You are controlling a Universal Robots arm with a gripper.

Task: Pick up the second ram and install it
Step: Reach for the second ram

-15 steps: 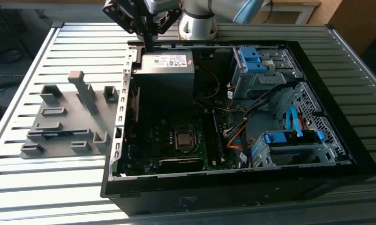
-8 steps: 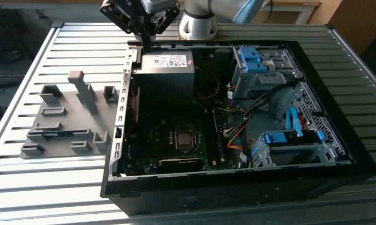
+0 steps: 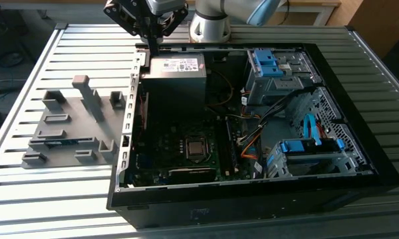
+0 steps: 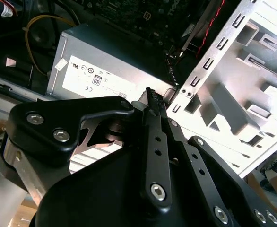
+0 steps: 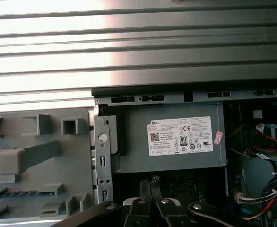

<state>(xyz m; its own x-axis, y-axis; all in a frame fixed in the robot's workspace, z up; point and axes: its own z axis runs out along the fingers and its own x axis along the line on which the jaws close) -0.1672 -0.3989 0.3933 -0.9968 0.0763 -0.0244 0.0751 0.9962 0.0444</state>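
The second ram (image 3: 61,143) is a thin blue-green stick lying in a slot of the grey holder (image 3: 70,124), on the table at the exterior view's left of the computer case. It also shows on edge in the first wrist view as the ram (image 5: 20,193). My gripper (image 3: 151,52) hangs over the case's far edge beside the power supply (image 3: 178,67), well away from the ram. In both wrist views the gripper (image 4: 150,93) (image 5: 150,183) has its black fingers pressed together with nothing between them.
The open black computer case (image 3: 358,124) takes up the middle of the slatted metal table (image 3: 53,55). Inside are the motherboard with its CPU socket (image 3: 196,148), loose cables and drive cages with blue clips (image 3: 269,63). The case's perforated metal wall (image 3: 128,119) stands between the holder and the board.
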